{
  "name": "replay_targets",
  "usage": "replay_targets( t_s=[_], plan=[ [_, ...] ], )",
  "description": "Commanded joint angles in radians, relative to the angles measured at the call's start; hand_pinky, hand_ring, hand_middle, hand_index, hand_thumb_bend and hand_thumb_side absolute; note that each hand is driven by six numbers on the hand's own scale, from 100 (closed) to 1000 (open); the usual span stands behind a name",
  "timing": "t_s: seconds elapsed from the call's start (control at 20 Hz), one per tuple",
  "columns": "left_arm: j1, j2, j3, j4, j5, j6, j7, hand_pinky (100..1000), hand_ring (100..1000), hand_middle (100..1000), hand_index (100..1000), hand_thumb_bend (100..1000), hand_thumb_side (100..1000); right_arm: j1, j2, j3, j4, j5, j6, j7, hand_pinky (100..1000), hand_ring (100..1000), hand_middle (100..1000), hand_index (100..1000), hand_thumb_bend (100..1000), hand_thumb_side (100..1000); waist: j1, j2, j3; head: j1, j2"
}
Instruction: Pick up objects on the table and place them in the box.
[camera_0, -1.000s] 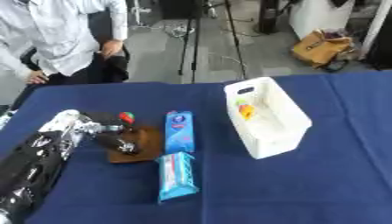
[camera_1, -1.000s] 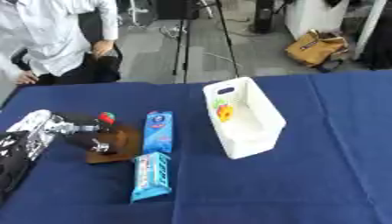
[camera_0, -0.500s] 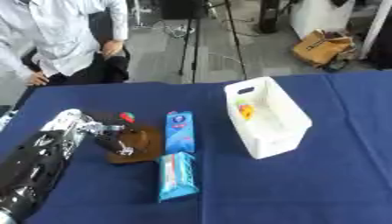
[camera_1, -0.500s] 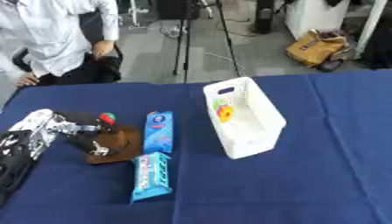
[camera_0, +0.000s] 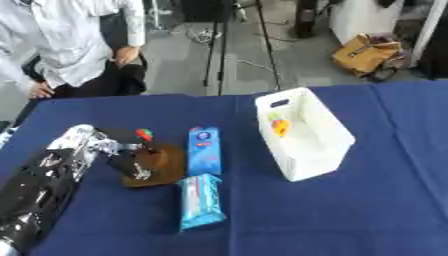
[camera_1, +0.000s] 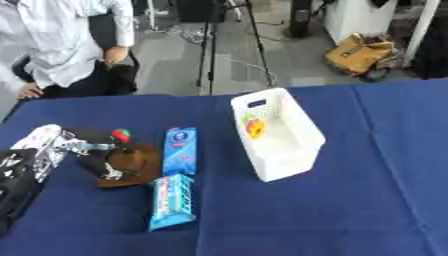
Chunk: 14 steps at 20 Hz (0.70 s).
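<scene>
Currently, in the left eye view, the left hand (camera_0: 131, 161) lies over a brown object (camera_0: 157, 166), its fingers curled onto it. Just beyond the fingers sits a small red-and-green item (camera_0: 143, 133). Beside the hand, away from its arm, lie a blue carton (camera_0: 203, 149) and, nearer the camera, a blue packet (camera_0: 201, 201).

In the right eye view, the white box (camera_1: 276, 132) stands well apart from the hand, past the carton, holding a yellow-orange object (camera_1: 255, 127). All rest on the blue table (camera_1: 367, 200).
</scene>
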Motion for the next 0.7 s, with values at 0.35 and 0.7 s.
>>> replay_targets(
  t_s=[0.35, 0.7],
  plan=[
    [-0.007, -0.011, -0.005, 0.014, -0.01, 0.002, 0.011, 380, 554, 732, 1000, 338, 596, -0.01, -0.016, -0.019, -0.01, -0.01, 0.003, 0.0, 795, 802, 769, 663, 100, 830, -0.005, -0.01, -0.004, 0.006, -0.005],
    [-0.007, -0.018, -0.003, 0.021, -0.007, 0.013, 0.031, 269, 486, 665, 968, 324, 587, -0.009, -0.014, -0.02, -0.01, -0.008, 0.006, 0.0, 796, 802, 768, 663, 100, 817, -0.005, -0.01, -0.005, 0.008, -0.007]
  ],
)
